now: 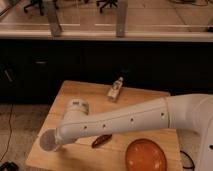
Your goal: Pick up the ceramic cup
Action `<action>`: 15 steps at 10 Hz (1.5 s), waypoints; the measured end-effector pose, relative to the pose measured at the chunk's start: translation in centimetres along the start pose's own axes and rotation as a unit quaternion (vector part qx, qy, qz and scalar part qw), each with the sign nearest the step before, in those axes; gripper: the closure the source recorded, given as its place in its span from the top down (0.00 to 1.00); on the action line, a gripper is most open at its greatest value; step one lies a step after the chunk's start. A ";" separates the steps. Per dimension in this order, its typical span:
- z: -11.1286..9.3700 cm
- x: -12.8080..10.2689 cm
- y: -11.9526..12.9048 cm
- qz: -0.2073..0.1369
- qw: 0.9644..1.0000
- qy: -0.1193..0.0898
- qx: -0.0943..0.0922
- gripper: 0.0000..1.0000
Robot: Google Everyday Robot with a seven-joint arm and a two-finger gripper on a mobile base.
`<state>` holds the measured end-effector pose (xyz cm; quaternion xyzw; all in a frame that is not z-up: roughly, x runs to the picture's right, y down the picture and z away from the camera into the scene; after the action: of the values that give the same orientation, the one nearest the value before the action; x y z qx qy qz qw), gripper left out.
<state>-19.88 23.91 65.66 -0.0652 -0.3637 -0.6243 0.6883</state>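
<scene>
Cup out of sight, somewhere behind my one arm point(125, 120) across the table point(145, 102), gripper in view at the arm's left end, grip state can't tell; visible: one orange plate point(145, 155), one bottle point(115, 89), one red oblong item point(101, 140).

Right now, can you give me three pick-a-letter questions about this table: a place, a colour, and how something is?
1. Where is the plate? A) far left corner B) near right part of the table C) floor
2. Its colour? A) orange B) blue C) green
3. The white arm is: A) lifting the plate B) off the table C) stretched across the table
Answers: 1B, it lies low right on the wood; 2A, plainly orange; 3C, it spans the tabletop. The gripper is in view.
</scene>
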 end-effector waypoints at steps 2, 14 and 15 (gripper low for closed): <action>-0.1 0.1 0.1 0.014 1.000 0.003 0.009 0.00; -1.2 1.1 1.3 0.138 0.989 0.022 0.057 0.00; -1.2 1.3 1.5 0.148 0.987 0.020 0.062 0.00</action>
<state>-18.11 22.54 66.03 -0.0635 -0.3743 -0.4928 0.7830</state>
